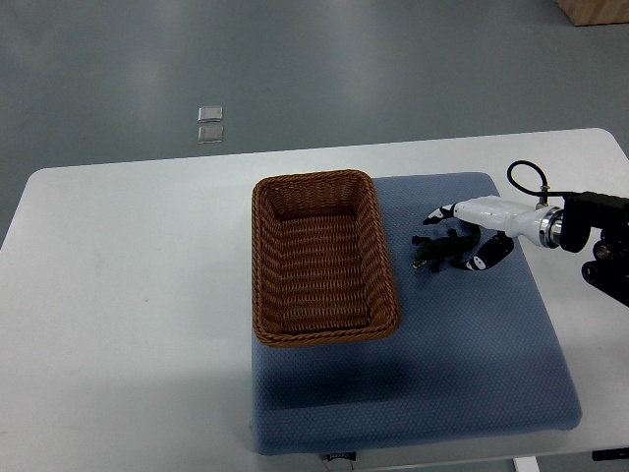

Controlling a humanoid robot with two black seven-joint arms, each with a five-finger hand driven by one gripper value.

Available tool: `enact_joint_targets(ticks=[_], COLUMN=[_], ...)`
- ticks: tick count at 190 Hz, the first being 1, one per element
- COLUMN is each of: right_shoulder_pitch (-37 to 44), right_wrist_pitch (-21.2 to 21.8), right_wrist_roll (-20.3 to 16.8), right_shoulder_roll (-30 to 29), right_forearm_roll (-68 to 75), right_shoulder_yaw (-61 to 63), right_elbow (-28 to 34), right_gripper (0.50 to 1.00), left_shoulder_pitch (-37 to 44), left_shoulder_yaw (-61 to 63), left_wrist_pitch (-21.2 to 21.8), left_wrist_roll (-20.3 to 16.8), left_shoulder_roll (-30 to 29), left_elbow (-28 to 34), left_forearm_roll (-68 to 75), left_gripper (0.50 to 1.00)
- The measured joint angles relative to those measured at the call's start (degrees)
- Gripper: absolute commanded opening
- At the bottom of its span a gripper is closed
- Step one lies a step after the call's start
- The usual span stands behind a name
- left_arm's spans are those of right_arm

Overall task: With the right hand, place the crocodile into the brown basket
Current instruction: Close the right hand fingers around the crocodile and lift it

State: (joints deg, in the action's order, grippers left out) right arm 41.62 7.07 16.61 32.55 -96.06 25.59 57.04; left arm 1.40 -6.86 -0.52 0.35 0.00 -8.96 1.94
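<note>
A small dark green crocodile (435,252) lies on the blue mat (462,334), just right of the brown wicker basket (263,265). The basket is empty. My right hand (464,236) reaches in from the right edge and hovers over the crocodile's tail end. Its white fingers (439,211) with black tips are spread around the toy, one above it and one below; I cannot see a closed grasp. The left arm is out of view.
The mat lies on a white table (128,295). Two small clear square pieces (210,123) sit on the grey floor beyond the table's far edge. A black cable (526,177) loops above my right wrist.
</note>
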Motion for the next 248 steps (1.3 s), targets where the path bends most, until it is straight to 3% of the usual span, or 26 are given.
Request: enact_joint_targets(ticks=[130, 186, 203, 216, 248], right_shoulder_pitch=[0.34, 0.22, 0.22, 0.22, 0.15], right_wrist_pitch=[-0.65, -1.61, -2.00, -2.31, -3.60], right_wrist_roll=[0.18, 0.18, 0.18, 0.18, 0.18], right_shoulder_roll=[-0.03, -0.04, -0.09, -0.10, -0.11], right_forearm_roll=[-0.55, -1.14, -1.14, -1.15, -1.15], right_shoulder_yaw=[-1.66, -2.27, -2.29, -2.30, -2.30], right_elbow=[0.34, 0.25, 0.20, 0.16, 0.01], right_gripper=[0.793, 0.725, 0.690, 0.633, 0.576], left_shoulder_pitch=[0.00, -0.02, -0.02, -0.02, -0.01], left_shoulder_yaw=[0.00, 0.00, 0.00, 0.00, 0.00], left_wrist_pitch=[0.00, -0.02, -0.02, -0.02, -0.02], left_wrist_roll=[0.00, 0.00, 0.00, 0.00, 0.00], left_shoulder_roll=[0.00, 0.00, 0.00, 0.00, 0.00], left_elbow=[0.00, 0.00, 0.00, 0.00, 0.00], left_forearm_roll=[0.00, 0.00, 0.00, 0.00, 0.00], left_gripper=[1.000, 1.000, 1.000, 1.000, 1.000])
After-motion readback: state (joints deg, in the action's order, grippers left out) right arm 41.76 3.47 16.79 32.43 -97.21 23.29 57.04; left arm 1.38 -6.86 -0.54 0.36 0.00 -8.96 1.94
